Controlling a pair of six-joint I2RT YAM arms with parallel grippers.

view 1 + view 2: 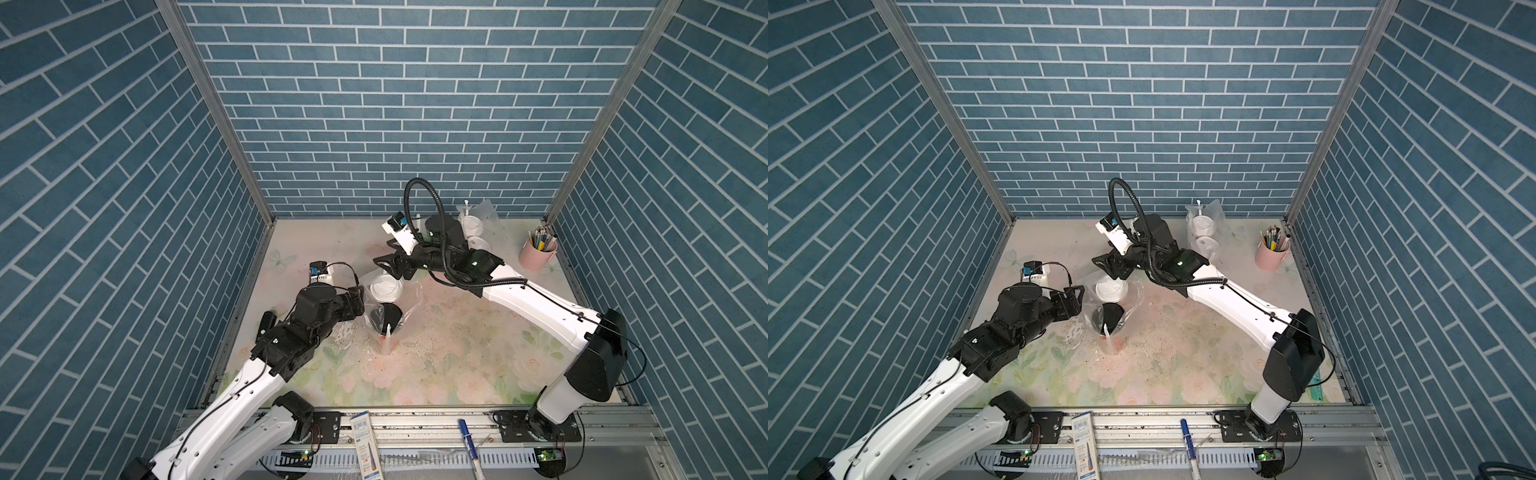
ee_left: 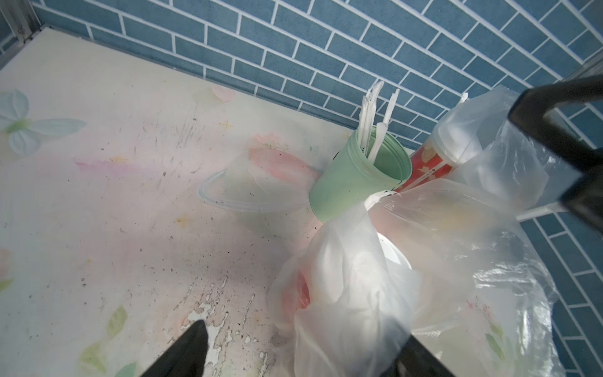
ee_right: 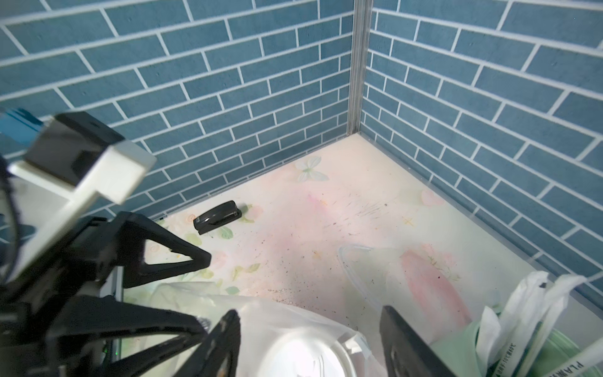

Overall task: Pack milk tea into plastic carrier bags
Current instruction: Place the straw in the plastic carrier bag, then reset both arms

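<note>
In both top views a clear carrier bag (image 1: 392,328) (image 1: 1121,328) stands mid-table holding two milk tea cups, one white-lidded (image 1: 386,286) (image 1: 1111,291) and one black-lidded (image 1: 388,316) (image 1: 1111,316). My left gripper (image 1: 360,301) (image 2: 301,355) is open right beside it, with loose bag plastic (image 2: 352,293) lying between the spread fingers. Just above the white lid (image 3: 303,355) hovers my right gripper (image 1: 388,269) (image 3: 313,342), also open. A second bag (image 1: 482,216) (image 1: 1208,220) with two white-lidded cups stands at the back right.
A mint-green cup of wrapped straws (image 2: 355,176) (image 3: 538,346) stands close behind the near bag. A pink cup of pens (image 1: 538,253) (image 1: 1271,257) sits at the right wall. A black stapler (image 3: 217,217) lies by the left wall. A box (image 1: 365,444) and a pen (image 1: 467,436) rest on the front rail.
</note>
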